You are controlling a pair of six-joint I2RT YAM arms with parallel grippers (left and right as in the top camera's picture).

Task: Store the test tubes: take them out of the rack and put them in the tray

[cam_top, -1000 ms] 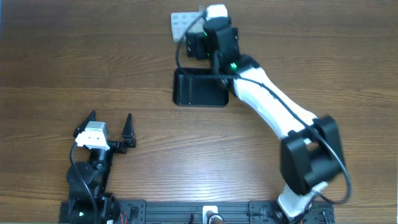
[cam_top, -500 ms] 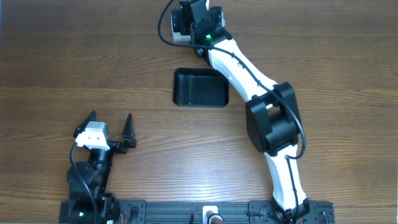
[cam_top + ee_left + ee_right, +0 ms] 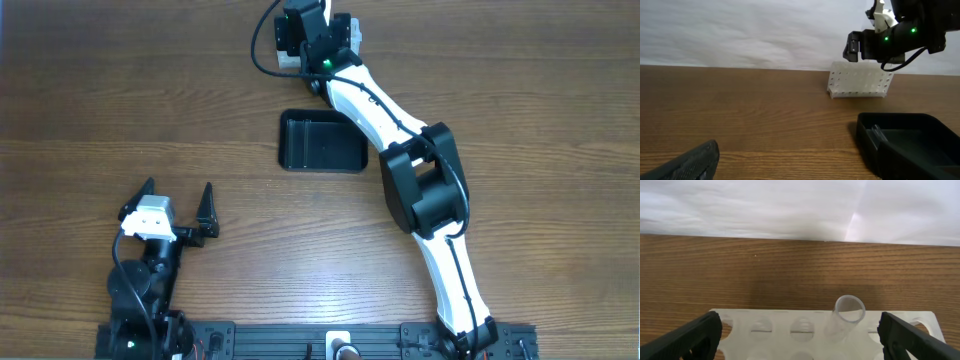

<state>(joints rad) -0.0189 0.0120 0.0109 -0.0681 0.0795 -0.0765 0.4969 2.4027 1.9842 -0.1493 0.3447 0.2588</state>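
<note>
The white test tube rack (image 3: 805, 335) stands at the far side of the table, mostly hidden under my right gripper (image 3: 306, 30) in the top view. One clear test tube (image 3: 845, 316) stands upright in a rack hole. My right gripper (image 3: 800, 330) hangs open just above the rack, its fingers (image 3: 687, 341) on either side of the tube's row and apart from it. The black tray (image 3: 322, 143) lies nearer than the rack (image 3: 860, 82). My left gripper (image 3: 171, 206) is open and empty at the near left.
In the left wrist view the tray's near wall (image 3: 900, 155) rises at the right, and my right gripper (image 3: 890, 37) hovers over the rack. A white backdrop stands behind the table's far edge. Bare wood surrounds the tray.
My right arm has stretched away from above the tray to over the rack at the far edge. The left arm has kept still.
</note>
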